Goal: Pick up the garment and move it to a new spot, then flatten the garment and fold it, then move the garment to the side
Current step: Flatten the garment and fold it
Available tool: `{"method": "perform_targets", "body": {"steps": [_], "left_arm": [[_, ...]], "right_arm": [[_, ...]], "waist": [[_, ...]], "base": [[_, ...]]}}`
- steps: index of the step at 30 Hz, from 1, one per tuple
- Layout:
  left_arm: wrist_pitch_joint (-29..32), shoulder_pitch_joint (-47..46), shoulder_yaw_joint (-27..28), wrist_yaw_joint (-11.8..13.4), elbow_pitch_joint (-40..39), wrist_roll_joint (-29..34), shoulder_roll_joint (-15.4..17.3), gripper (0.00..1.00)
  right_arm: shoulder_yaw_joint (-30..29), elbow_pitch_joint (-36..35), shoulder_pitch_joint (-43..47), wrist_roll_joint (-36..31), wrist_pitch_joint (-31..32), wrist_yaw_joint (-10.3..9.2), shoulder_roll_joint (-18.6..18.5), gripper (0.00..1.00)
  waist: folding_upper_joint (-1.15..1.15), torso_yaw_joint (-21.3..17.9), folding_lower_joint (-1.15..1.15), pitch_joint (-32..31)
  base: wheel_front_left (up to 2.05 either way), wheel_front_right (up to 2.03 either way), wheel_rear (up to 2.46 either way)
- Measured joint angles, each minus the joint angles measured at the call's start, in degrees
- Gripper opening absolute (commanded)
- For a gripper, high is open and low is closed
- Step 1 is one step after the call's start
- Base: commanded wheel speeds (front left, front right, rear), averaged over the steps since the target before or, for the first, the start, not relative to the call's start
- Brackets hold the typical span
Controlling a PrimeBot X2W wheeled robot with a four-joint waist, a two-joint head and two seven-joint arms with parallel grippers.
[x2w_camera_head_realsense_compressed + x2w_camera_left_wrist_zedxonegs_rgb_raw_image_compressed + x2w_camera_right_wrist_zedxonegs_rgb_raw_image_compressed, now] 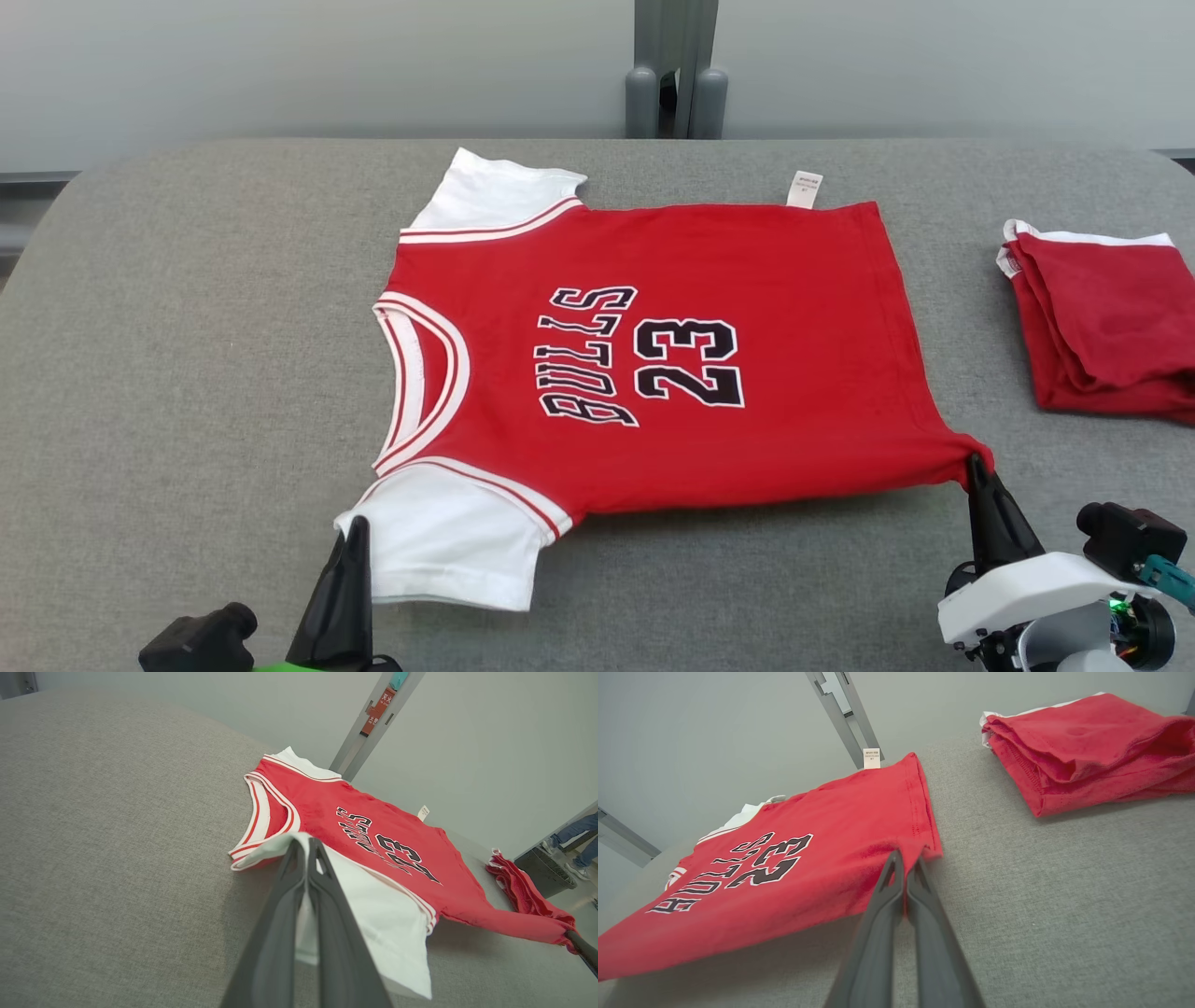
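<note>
The garment is a red jersey with white sleeves and "BULLS 23" in black, spread face up across the grey table with its neck to the left. My left gripper is shut on the near white sleeve's corner. My right gripper is shut on the near hem corner, which is pulled into a point. In both wrist views the garment's near edge is lifted slightly off the cloth, casting a shadow beneath it.
A second red garment lies folded at the table's right edge, also seen close in the right wrist view. A grey post stands behind the table's far edge. Bare grey tabletop spreads to the left.
</note>
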Motion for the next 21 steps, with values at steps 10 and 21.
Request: {"method": "perform_targets", "body": {"steps": [10, 21], "left_arm": [[0.2, -4.2, -1.6, -0.4, 3.4, 0.5, -0.5, 0.0], [-0.2, -23.2, -3.5, -3.3, 16.0, 3.8, 0.0, 0.0]], "right_arm": [[0.8, 0.8, -1.8, -0.1, 3.2, 0.0, 0.0, 0.0], [0.3, 7.8, -10.9, 0.6, 3.6, -0.01, 0.0, 0.0]], "waist": [[0.0, -0.4, 0.0, 2.9], [0.0, 0.0, 0.0, 5.8]], "base": [[0.0, 0.0, 0.0], [0.0, 0.0, 0.0]]}}
